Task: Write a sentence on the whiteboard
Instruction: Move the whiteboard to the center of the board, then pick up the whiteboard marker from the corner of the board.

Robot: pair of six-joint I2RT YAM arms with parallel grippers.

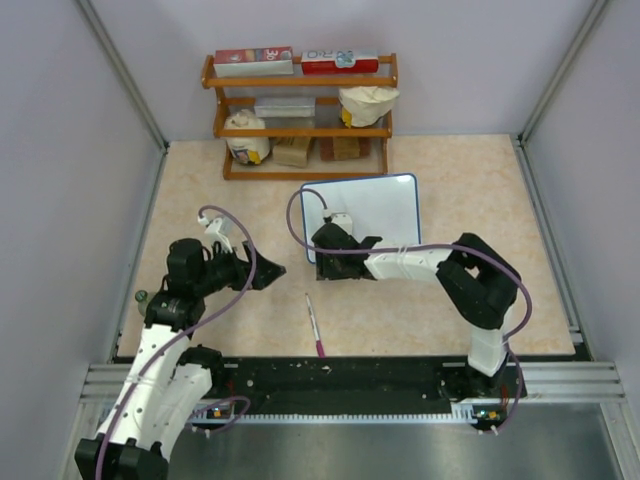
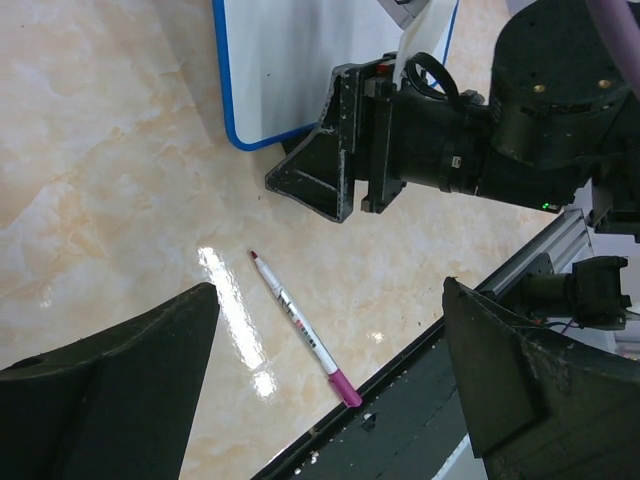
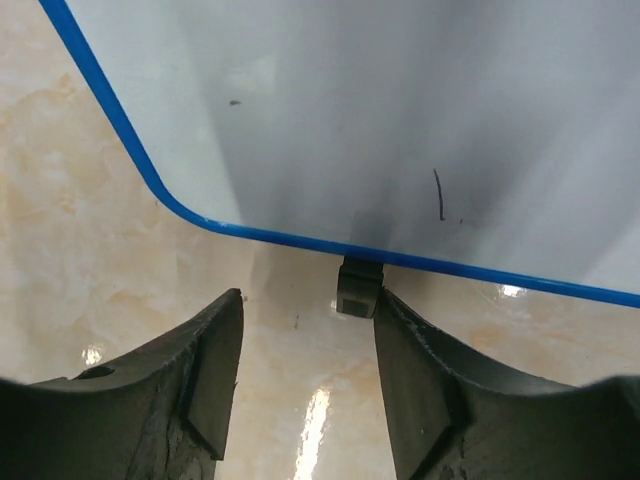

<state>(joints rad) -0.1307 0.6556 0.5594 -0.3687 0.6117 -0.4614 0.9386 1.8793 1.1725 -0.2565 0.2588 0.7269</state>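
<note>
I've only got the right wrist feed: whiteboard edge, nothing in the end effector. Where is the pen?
Observer: The pen lies flat on the table, between the two arms, close to the near edge.
Operator: Does the left end effector have it?
Observer: No; the left end effector is open and empty, off to the pen's left.
Operator: Which way does it point?
Observer: Pink end toward the near edge, other end toward the whiteboard.
</note>
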